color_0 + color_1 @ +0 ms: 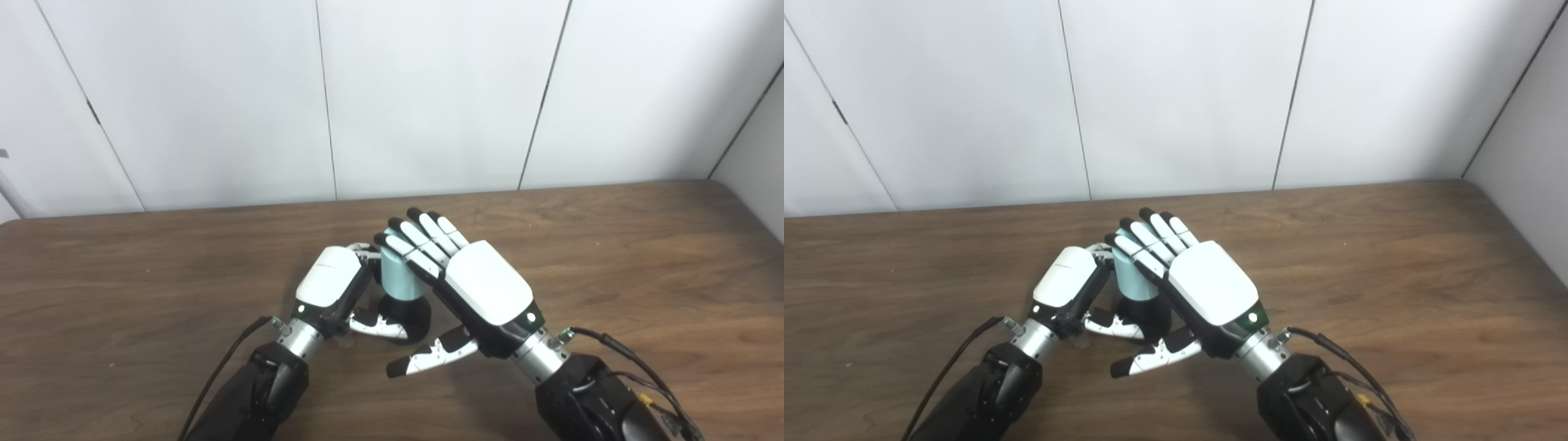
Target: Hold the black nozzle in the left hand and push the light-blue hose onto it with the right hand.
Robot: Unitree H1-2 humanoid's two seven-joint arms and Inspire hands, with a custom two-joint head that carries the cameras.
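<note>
A light-blue hose (399,280) stands upright on the black nozzle (419,316), which rests on the wooden table (625,245). My left hand (329,283) is curled round the pair from the left, its thumb against the nozzle's base and its fingers hidden behind the hose. My right hand (485,283) is open. Its straight fingers (416,242) lie flat over the hose's top and right side, and its thumb sticks out free below. In the right eye view the hose (1135,280) shows between the two hands (1067,283) (1211,283).
White wall panels (429,92) rise behind the table's far edge. Black cables (618,352) trail from both wrists. The bare tabletop stretches to the left and right of the hands.
</note>
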